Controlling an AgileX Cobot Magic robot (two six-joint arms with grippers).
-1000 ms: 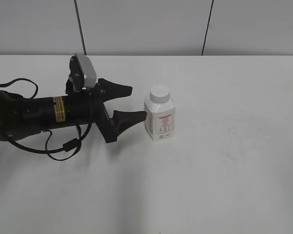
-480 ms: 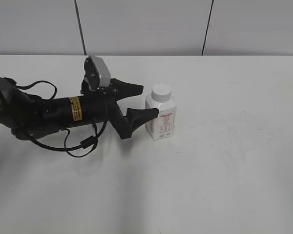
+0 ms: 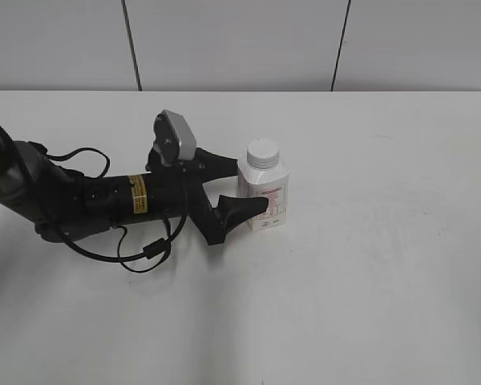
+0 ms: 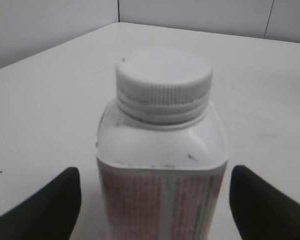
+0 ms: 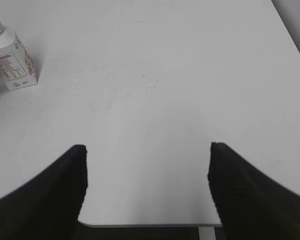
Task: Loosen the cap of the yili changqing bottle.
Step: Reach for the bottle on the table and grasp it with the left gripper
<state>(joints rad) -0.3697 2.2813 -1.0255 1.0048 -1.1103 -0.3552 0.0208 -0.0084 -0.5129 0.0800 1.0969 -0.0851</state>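
Your yili changqing bottle (image 3: 263, 196) stands upright on the white desk (image 3: 369, 265), nearer the far edge than the near one and about midway between the left and right edges. Its cap (image 3: 262, 153) sits on the neck, ribbed sides showing clearly in the left wrist view, where you can see a smooth ring just under the ribs (image 4: 163, 81) and the red-printed label on the squarish body (image 4: 162, 195).

Your left tool (image 3: 242, 185) lies low over the desk, reaching in from the left edge, with its two fingers spread apart and the bottle's left side between them. One finger (image 3: 216, 161) runs behind the bottle at shoulder height; the other (image 3: 242, 210) crosses the lower front of the label. In the left wrist view each finger tip stands clear of the bottle wall, with desk showing in the gap on both sides. Whether the front finger touches the label in the exterior view, you cannot tell.

Your right tool (image 5: 147, 190) hangs over the near right part of the desk, its fingers wide apart and holding nothing, with the bottle (image 5: 11, 60) well away from it.
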